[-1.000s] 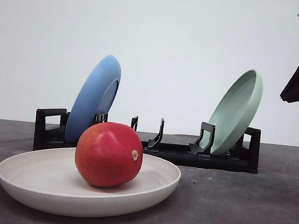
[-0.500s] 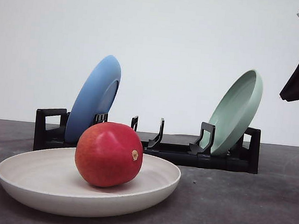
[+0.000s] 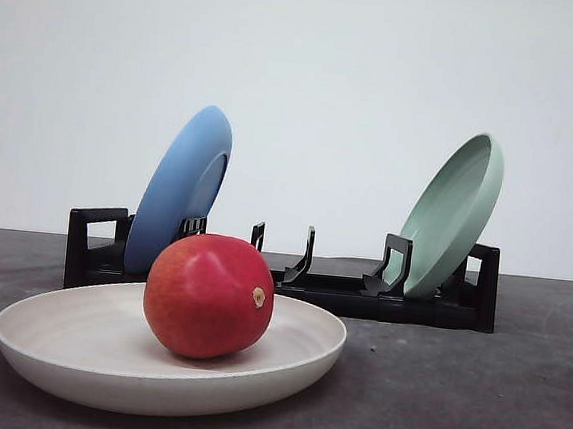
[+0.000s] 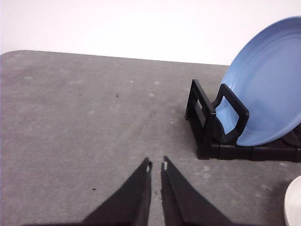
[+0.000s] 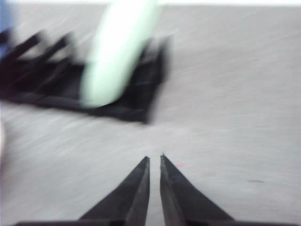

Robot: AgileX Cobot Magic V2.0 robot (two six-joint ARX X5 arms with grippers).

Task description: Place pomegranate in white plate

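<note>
The black dish rack (image 3: 291, 275) runs across the back of the grey table (image 3: 471, 401) and serves as the landmark here. At the rack's left end a blue plate (image 3: 180, 187) stands on edge in a slot, leaning toward the right. In front of the rack's left half, closer to the camera, lies the white plate (image 3: 75, 342), flat on the table. The pomegranate (image 3: 207, 295) rests inside it, slightly right of the plate's middle, its tan stem nub facing right. From the front the fruit covers part of the rack's lower rail and the foot of the blue plate. The middle slots of the rack hold nothing, their black dividers standing upright. At the rack's right end a pale green plate (image 3: 454, 213) stands on edge, tilted toward the right.

In the left wrist view the left gripper (image 4: 156, 165) hovers over bare table, off the end of the rack that holds the blue plate; its two black fingers are drawn nearly together with only a thin slit between them and grip nothing. A sliver of the white plate's rim shows near that end of the rack.

The right wrist view is motion-blurred. The right gripper (image 5: 154, 159) likewise has its fingers almost touching, with nothing between them, over open table in front of the rack's green-plate end.
</note>
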